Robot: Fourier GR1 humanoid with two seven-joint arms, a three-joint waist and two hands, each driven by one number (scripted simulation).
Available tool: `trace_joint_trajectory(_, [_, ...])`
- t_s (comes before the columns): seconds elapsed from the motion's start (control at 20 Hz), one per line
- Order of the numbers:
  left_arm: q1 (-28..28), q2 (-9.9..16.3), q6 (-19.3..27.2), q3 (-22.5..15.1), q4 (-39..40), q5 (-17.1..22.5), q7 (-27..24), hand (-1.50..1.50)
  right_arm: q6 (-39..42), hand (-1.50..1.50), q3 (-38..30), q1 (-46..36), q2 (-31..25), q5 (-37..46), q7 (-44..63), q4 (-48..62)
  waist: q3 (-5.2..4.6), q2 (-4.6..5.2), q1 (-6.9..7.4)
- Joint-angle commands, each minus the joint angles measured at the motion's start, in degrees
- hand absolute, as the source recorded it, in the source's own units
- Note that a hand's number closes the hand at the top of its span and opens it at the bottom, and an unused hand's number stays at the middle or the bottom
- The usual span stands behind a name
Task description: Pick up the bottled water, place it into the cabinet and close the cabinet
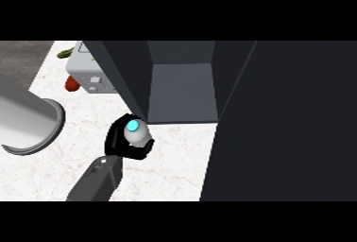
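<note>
Head view: left hand (124, 139) curled round the bottled water (137, 132), clamped on it, blue cap facing up toward the camera. Bottle sits just below-left of the open cabinet (182, 92), close to its front lower corner, outside it. Cabinet door (286, 123) stands open, dark panel right of the cabinet's interior. Grey forearm runs down from the hand. Left of the cabinet: grey toaster-like box (89, 71); farther left, a large metal pot (28, 123) on the white marble counter (174, 160). Right hand doesn't show.
</note>
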Motion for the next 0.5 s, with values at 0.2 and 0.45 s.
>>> trace_joint_trajectory(0.2, [-2.9,-1.1,-0.6,-7.2,-3.6,7.3,4.0,1.50,5.7,-1.50,-9.9,6.4,-0.2,-13.0,-1.6,-5.3,0.03,-0.44,-1.34])
trace_joint_trajectory(0.45, [-6.7,-1.0,2.3,-10.1,-5.4,12.7,8.6,1.50,6.7,-1.50,-10.2,4.8,1.7,-12.4,-2.5,-2.4,0.00,-0.49,-2.15])
